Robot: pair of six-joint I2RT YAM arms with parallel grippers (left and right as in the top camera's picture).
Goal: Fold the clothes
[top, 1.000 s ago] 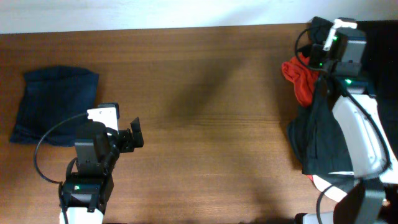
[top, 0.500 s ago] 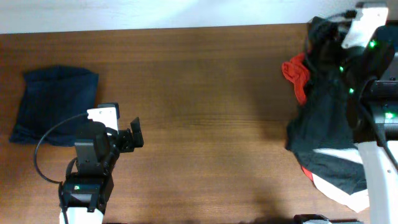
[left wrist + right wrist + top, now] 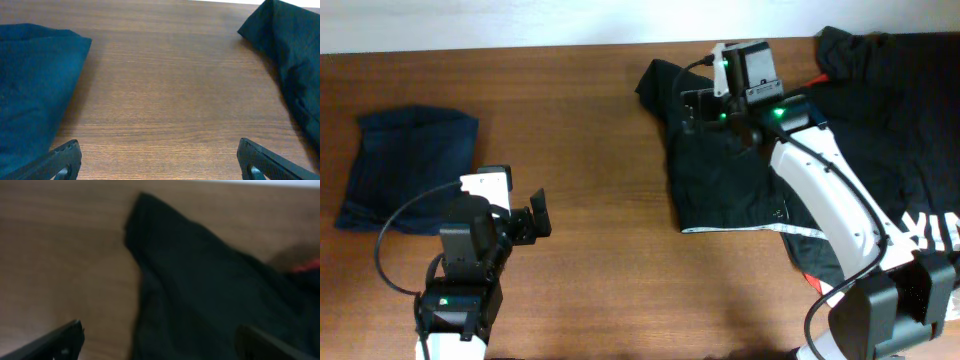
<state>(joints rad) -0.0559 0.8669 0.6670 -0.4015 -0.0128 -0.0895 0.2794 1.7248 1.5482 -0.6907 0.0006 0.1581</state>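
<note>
Black shirt (image 3: 720,190) pulled mid-table — right end effector (image 3: 692,108) agape above.

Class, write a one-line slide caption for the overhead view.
Right gripper open over a black shirt; left gripper open near a navy cloth.

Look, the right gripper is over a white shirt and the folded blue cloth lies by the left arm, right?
Not quite: the shirt under the right gripper is black, not white, as the overhead view shows. The folded blue cloth does lie by the left arm.
</note>
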